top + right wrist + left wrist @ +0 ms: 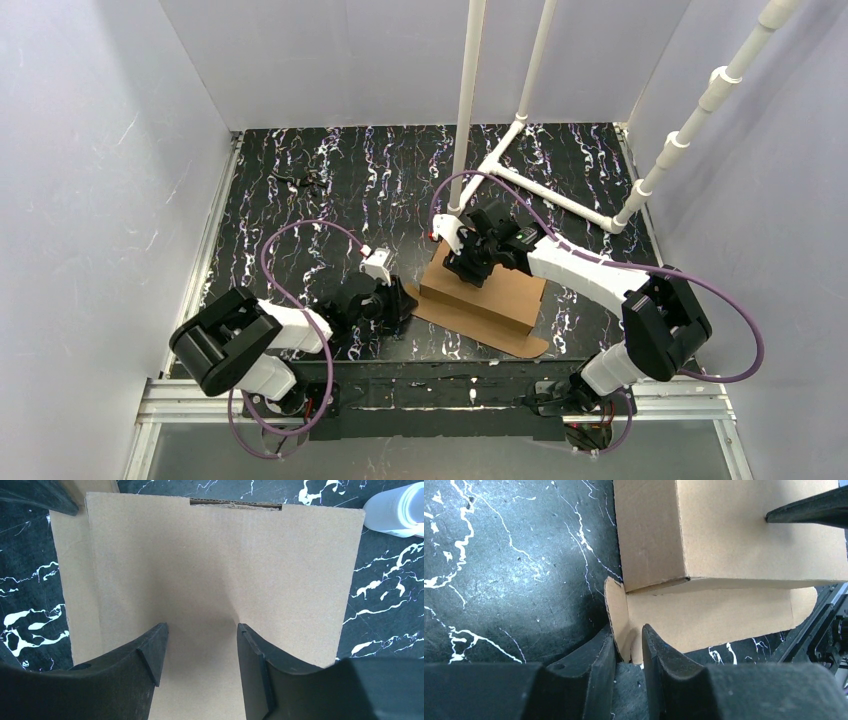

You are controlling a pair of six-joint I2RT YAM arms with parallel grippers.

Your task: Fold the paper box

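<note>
Pinching corner tab (620, 630) of paper box (487, 293) between left gripper (629, 652) fingers; right gripper (200, 652) spread, pressing lid. Risk: tab tearing or slipping, box sliding across table (300, 210).

White pipe frame (560, 190) behind paper box (490, 295), bare tabletop (300, 210) far left

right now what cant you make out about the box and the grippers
- Top external: the right gripper covers the paper box top, so contact is unclear.
- Left wrist: the left gripper straddles a corner tab; whether it pinches is unclear.
- Right wrist: the frame's bottom edge cuts off the box's near side.
- Top external: small dark debris too small to identify.
</note>
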